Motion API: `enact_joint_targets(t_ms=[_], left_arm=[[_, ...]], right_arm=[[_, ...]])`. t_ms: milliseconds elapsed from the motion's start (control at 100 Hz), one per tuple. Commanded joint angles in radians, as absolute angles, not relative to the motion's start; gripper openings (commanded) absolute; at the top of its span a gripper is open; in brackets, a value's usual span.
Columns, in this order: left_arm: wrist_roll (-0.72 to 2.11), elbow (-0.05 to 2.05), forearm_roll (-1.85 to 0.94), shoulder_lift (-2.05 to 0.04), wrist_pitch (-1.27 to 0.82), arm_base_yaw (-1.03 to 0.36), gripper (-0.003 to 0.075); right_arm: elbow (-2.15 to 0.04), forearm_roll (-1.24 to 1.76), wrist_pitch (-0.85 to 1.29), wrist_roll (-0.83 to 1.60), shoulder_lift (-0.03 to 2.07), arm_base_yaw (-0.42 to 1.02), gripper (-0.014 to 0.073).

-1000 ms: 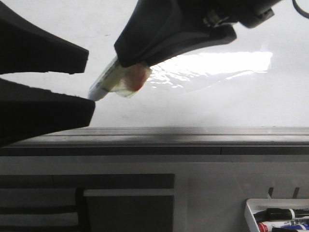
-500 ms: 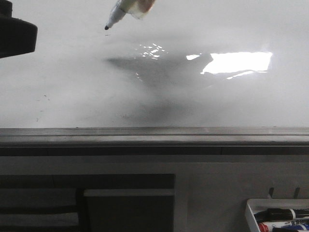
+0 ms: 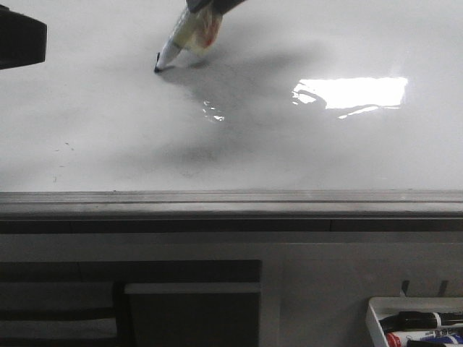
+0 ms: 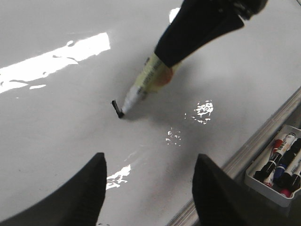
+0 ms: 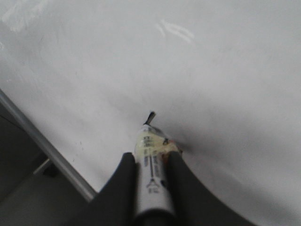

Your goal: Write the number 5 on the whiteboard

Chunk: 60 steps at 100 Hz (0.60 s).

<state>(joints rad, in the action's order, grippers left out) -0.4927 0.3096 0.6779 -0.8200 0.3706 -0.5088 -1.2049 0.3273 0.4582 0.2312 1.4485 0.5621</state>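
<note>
Whiteboard [image 3: 347, 159] is standing upright in front of both arms, right hand [image 5: 151, 165] clamping marker [image 4: 143, 87] just starting the 5, needing steady light pressure; left hand [image 4: 148, 188] idling open.

Glossy white whiteboard [image 3: 347, 152], short black stroke [image 4: 115, 108], pale yellowish marker [image 4: 148, 82]

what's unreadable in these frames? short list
- Marker label: right wrist view, print too small and blurred.
- Right pincer: front view crops it at the top edge.
- Left pincer: front view shows only a dark corner; wrist view shows the fingers apart.
- Tray markers: front view cuts them at the edge; left wrist view too small.
- Stroke: just a short dash so far.
</note>
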Motion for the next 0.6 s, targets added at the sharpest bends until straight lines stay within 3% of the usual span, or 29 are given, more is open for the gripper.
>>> enact_joint_targets(t_ms=[0, 360, 590], left_arm=[[-0.503, 0.333, 0.648, -0.82, 0.428, -0.51, 0.0366], [-0.503, 0.333, 0.648, -0.82, 0.428, -0.51, 0.0366], [-0.503, 0.333, 0.648, -0.82, 0.428, -0.51, 0.0366]], right_arm=[[-1.171, 0.331, 0.406, 0.243, 1.422, 0.559, -0.0059], [-1.102, 0.324, 0.438, 0.243, 1.343, 0.526, -0.0041], [-1.099, 0.334, 0.314, 0.243, 1.399, 0.629, -0.0041]])
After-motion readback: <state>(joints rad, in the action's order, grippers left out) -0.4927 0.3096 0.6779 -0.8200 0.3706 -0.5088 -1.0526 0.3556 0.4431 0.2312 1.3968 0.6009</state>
